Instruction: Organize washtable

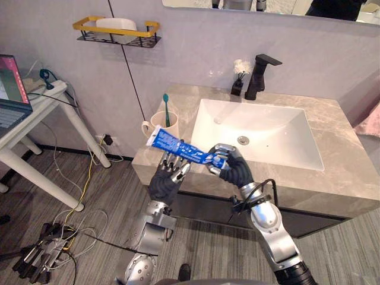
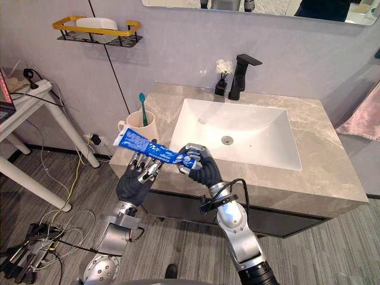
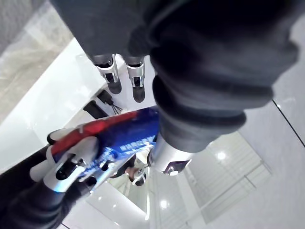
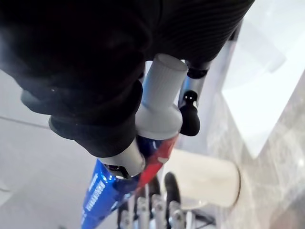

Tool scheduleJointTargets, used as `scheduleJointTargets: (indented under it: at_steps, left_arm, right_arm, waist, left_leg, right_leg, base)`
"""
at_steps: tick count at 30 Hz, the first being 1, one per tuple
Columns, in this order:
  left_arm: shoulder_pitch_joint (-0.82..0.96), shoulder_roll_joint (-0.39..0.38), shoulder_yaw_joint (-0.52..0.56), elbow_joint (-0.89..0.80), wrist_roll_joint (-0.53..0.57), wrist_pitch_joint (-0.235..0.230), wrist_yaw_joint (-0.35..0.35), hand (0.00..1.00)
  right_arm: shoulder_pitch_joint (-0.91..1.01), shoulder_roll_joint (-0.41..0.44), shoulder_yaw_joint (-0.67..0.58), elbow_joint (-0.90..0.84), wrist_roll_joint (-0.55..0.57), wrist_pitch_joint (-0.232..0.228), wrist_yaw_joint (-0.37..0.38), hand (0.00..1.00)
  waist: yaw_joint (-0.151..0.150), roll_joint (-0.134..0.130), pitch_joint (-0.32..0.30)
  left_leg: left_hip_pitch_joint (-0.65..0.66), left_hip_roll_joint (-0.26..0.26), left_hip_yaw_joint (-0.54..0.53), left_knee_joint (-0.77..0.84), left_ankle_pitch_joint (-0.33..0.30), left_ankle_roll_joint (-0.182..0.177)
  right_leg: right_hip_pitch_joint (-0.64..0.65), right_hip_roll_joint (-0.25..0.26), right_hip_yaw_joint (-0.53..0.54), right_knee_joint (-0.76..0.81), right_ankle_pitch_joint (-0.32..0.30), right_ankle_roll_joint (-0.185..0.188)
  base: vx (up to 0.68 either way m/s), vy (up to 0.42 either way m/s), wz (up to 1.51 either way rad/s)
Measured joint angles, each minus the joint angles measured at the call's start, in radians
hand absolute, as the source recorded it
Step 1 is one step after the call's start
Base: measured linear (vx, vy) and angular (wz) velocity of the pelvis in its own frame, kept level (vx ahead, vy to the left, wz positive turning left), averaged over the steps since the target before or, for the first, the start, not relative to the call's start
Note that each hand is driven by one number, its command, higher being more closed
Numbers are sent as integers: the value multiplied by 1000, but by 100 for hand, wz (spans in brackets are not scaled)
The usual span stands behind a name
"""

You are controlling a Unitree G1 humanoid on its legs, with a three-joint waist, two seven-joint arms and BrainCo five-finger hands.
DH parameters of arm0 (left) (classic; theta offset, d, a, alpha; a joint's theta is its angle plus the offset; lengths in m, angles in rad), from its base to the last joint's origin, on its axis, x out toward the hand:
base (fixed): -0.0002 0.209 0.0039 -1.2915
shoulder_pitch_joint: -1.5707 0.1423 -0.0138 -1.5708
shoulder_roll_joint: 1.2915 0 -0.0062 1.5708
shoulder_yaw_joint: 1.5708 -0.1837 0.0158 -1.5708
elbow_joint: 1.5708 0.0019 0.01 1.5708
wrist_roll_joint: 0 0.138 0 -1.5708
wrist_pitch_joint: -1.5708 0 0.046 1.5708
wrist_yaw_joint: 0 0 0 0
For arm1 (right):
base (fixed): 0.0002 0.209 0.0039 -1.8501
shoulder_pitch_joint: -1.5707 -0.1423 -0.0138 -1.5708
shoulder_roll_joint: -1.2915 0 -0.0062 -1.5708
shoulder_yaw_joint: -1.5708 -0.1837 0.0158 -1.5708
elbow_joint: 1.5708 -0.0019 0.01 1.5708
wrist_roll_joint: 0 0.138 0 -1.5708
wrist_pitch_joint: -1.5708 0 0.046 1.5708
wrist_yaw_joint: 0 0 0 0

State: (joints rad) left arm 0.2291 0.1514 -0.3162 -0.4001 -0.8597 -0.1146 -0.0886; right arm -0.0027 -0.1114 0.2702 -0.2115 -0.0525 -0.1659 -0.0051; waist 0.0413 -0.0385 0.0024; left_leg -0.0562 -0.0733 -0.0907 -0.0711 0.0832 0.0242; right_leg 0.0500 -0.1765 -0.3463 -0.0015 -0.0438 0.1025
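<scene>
Left eye view: a blue toothpaste tube [image 1: 178, 146] is held in the air near the front-left corner of the counter [image 1: 332, 172], close to a cream cup [image 1: 157, 126]. The right hand [image 1: 236, 171] is clenched round the tube's cap end. The left hand [image 1: 166, 180] is raised under the other end, its fingers straight and laid against the tube, not curled round it. 1 teal toothbrush [image 1: 166, 110] is stood in the cup, left of the white sink [image 1: 267, 136].

Right eye view: a black faucet [image 2: 240, 74] is seen behind the sink, and a yellow-railed wall shelf [image 2: 95, 29] up to the left.

Left wrist view: straight fingers [image 3: 136, 81] are shown over the tube, whose red-marked end is wrapped by the right hand.

Right wrist view: the pale ribbed cap [image 4: 162, 98] is seen jutting from the right hand's grasp.
</scene>
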Motion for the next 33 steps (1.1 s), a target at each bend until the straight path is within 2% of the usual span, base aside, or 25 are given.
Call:
scheduleJointTargets:
  at_steps: [5, 9, 15, 18, 25, 33]
  left_arm:
    - [29, -4, 5, -2, -41, 0, -1, 0]
    - [33, -10, 5, -27, -51, 0, -1, 0]
    - [36, -9, -1, -34, -56, 1, -12, 0]
    - [36, -9, -9, -33, -70, 3, -13, 0]
    - [34, -10, -43, -3, -72, 3, -11, 0]
    - [14, -10, -48, 49, -85, 18, 12, 0]
  right_arm:
    - [0, 28, -66, -5, 1, 0, -26, 100]
    - [-1, 29, -68, -11, 2, 0, -38, 100]
    - [-5, 65, -59, -12, 2, 3, -26, 100]
    - [-30, 64, -36, -12, 2, 17, -12, 100]
    - [-57, 65, 25, -13, 1, 18, -7, 100]
    - [-70, 62, 31, -12, 1, 20, 9, 100]
  waist:
    - [0, 1, -4]
    - [-1, 1, -4]
    - [0, 1, -4]
    - [-2, 1, -4]
    - [0, 1, -4]
    - [-1, 1, -4]
  left_leg:
    - [2, 0, -2, 0, 0, 0]
    - [4, 0, -1, 0, 0, 0]
    - [6, 2, 7, 0, -4, -5]
    - [6, 2, 13, -2, -4, -5]
    - [6, 2, 13, -4, -1, 0]
    - [6, 3, 15, -8, -1, 0]
  right_leg:
    - [5, 2, -2, -4, 0, 0]
    - [5, 1, 0, -3, 0, 0]
    - [4, 1, 9, -2, -2, -2]
    - [-1, 1, 18, -2, -3, -5]
    - [-2, 1, 18, -3, 1, 1]
    - [-4, 2, 19, -3, 1, 1]
  base:
    - [0, 0, 0]
    - [0, 0, 0]
    - [0, 0, -3]
    - [0, 0, -6]
    - [0, 0, 0]
    - [0, 0, 0]
